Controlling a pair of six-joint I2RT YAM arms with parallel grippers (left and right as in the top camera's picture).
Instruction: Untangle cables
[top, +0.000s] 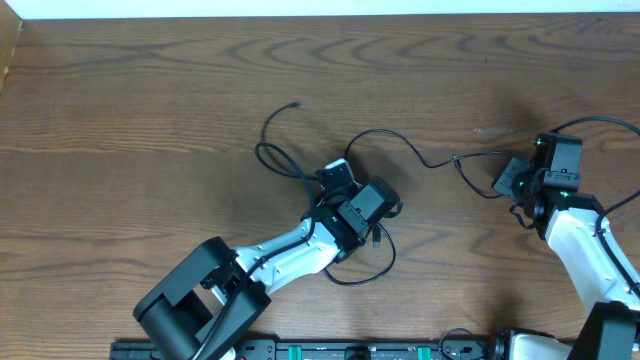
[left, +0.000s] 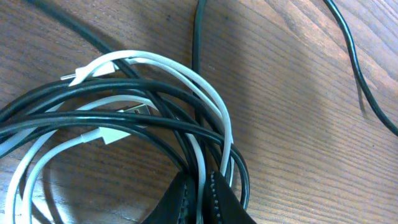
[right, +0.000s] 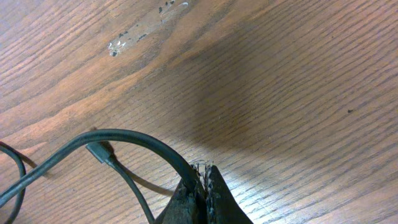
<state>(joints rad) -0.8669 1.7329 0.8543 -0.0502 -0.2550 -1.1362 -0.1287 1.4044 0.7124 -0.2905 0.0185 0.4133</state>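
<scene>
Cables (left: 214, 106) are balled up right at my left gripper (left: 200, 186), so I'll start there. My left fingers are pinched together on the white cable (left: 155, 59), which runs straight up between the tips. A strand of the black cable (left: 198, 37) curls round just beside them. Past the tips, the white one loops over and under several black coils, all lying on the wooden table (left: 298, 93). One white plug end (left: 107, 134) sits inside the coils, and another thin white tip pokes out at the upper left of the bundle. Beyond the knot, two black strands run off separately across the wood.

On the other side, my right gripper (right: 204, 177) is clamped on the black cable too. The fingers are closed, and the cord comes out between them and arcs away to the left. What looks like a small black plug (right: 99, 152) sits just under that arc. Further out on the wood there's a pale scuff mark (right: 137, 31).

From overhead, the tangle sits near the middle of the table under my left wrist. The black cord runs from it over to my right gripper, well apart. One more black loop swings out on the far side of the tangle, with a loose end pointing toward the far edge.
</scene>
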